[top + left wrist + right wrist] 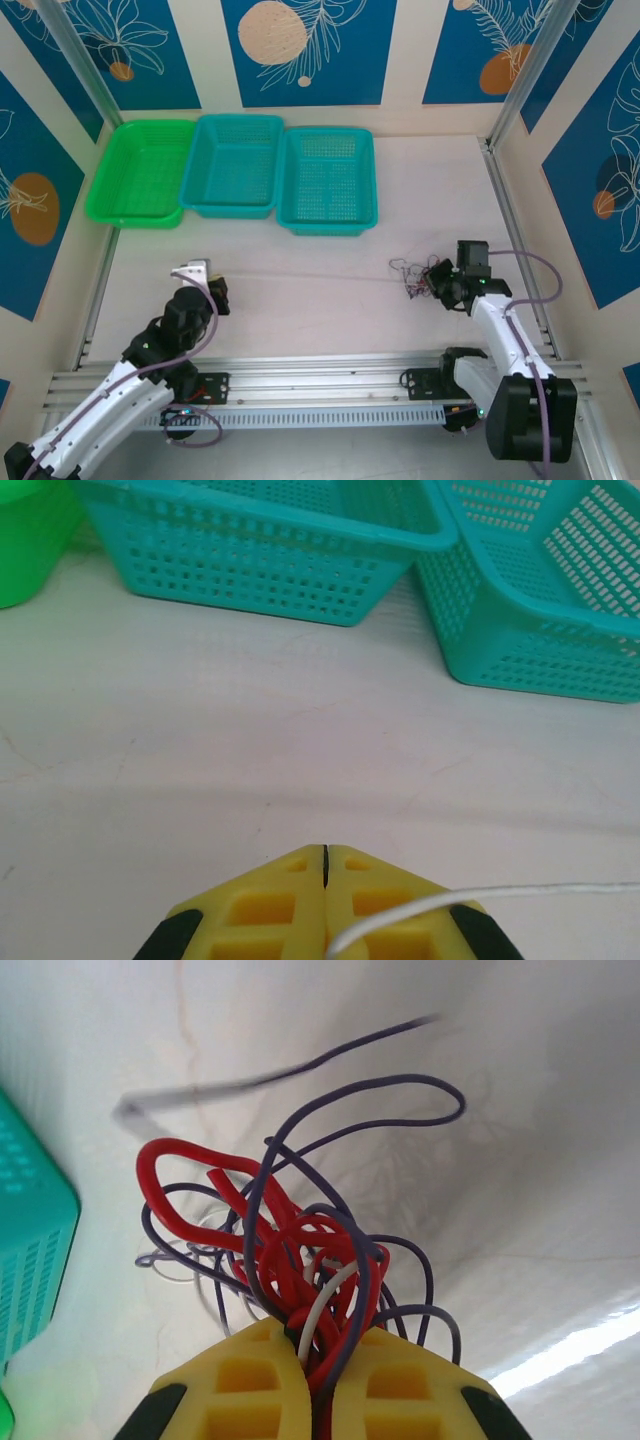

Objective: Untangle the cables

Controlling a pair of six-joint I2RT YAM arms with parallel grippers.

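Right gripper (pixel 308 1345) clamped on the cables (pixel 290 1240), left gripper (pixel 325 865) pinching 1 whitish wire (pixel 520 890).
My 3 tangled wires bunch at my right fingertips, in front of the rightmost basket (pixel 326 180) and slightly to its right.

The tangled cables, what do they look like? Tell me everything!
The cables are three thin, bendy, plastic-looking wires: one red, one dark purplish-grey, one whitish. They loop through each other in a small loose knot, on or just above the pale table, near its right side. The right gripper is shut on the knot, pinching all three colours between its yellow fingers. The whitish wire stretches away to the left gripper, which looks shut on it.
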